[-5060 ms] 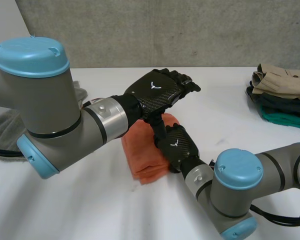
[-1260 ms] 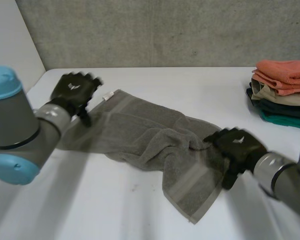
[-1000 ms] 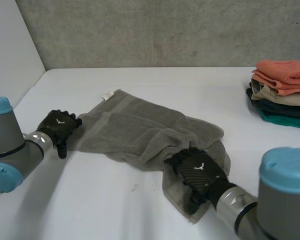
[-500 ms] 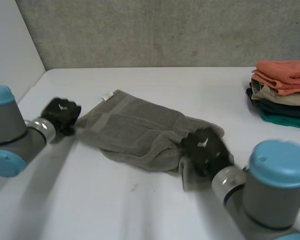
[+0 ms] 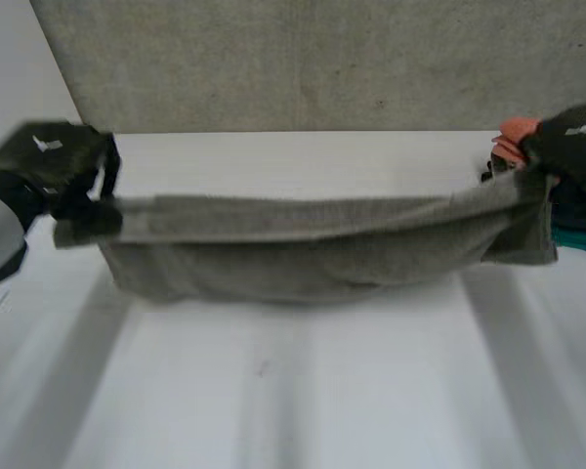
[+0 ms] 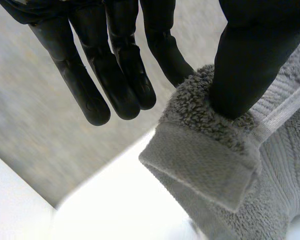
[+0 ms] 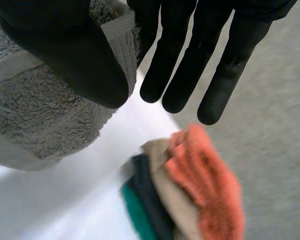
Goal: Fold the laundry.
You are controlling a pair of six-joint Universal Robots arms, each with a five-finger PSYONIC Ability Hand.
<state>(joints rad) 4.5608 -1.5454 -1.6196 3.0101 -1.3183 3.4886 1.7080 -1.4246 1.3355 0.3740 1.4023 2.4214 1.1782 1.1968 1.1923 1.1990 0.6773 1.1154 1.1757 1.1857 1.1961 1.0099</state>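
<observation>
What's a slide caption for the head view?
Grey towel stretched over the table between left hand and right hand.

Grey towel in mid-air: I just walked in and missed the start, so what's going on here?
The robot is folding laundry. Its left hand pinches one end of the grey towel and its right hand pinches the other, holding it stretched and sagging slightly above the white table. A stack of folded laundry, orange cloth on top, sits beside the right hand.
</observation>
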